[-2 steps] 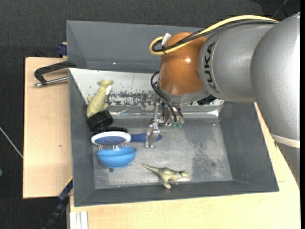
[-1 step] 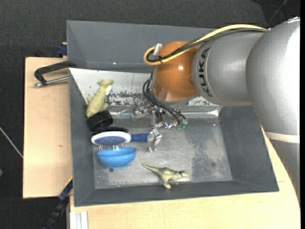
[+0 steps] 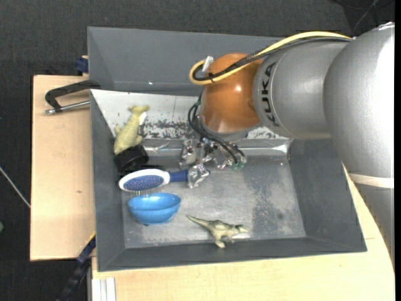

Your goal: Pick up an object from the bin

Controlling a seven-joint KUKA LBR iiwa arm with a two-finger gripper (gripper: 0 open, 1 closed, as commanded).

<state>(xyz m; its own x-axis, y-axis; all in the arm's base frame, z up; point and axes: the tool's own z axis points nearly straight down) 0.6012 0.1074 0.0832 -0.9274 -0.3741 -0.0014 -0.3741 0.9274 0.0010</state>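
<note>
Gripper down at mid-bin, right at the handle end of a blue-and-white hairbrush. Claw state: cannot tell, metalwork too cluttered to read. Whether touching the handle or just above it: cannot tell either.

Brush on the bin floor, left of centre. Long axis roughly left-right across the view, slightly tilted; oval head to the left, bristle pad facing up, blue handle pointing right toward the gripper.

Around it:
- Blue bowl just below the brush head, open side up, near enough to be touching the head's rim.
- Black ring just above-left of the head, close against it.
- Yellow fish-shaped toy beyond the ring, against the back-left corner, long axis diagonal, tail up.
- Small olive dinosaur figure near the front wall, well apart from the brush, thin tail to the left.

Handle end clear on its right side, bare floor there. Head hemmed by bowl and ring.

Count: one brush, one bowl, one ring, one fish toy, one dinosaur. Five loose things in the bin.
</note>
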